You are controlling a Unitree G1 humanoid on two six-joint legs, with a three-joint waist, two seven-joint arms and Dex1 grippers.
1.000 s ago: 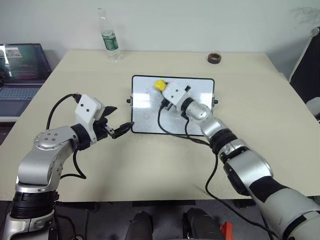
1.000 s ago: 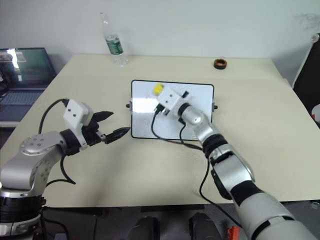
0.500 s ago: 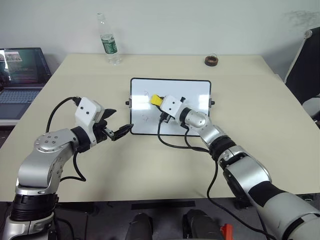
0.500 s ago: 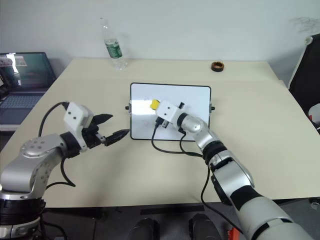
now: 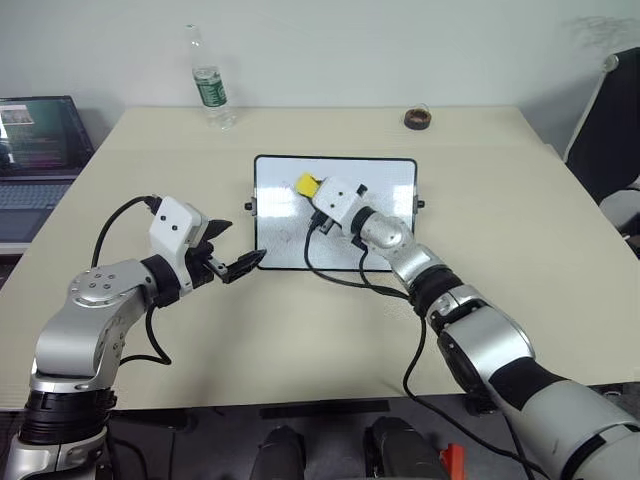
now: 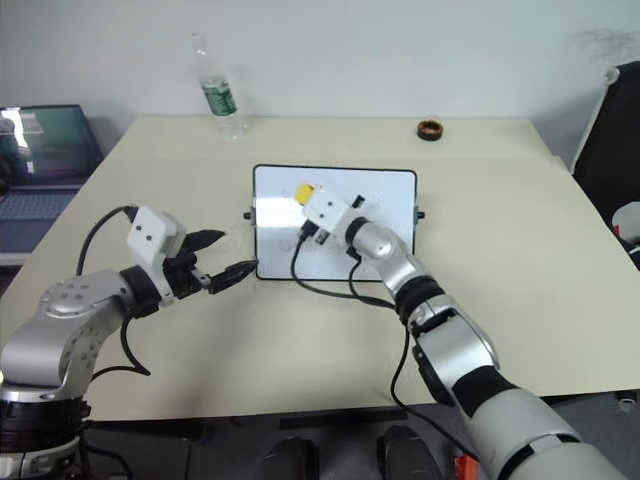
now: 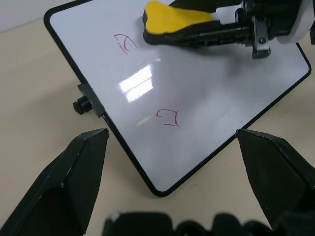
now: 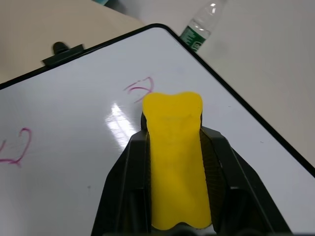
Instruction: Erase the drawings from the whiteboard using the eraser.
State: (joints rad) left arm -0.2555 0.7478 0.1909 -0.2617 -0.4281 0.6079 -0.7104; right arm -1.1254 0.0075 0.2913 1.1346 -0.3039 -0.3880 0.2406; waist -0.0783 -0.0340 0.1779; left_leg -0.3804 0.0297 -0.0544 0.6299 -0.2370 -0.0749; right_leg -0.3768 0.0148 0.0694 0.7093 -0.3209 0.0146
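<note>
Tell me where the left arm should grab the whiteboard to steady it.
Probably the whiteboard's left edge near the small black knob, coming in level from the left. The thin frame lies flat there, the left gripper already faces it with fingers open, and that edge keeps clear of the eraser and the drawings.
</note>
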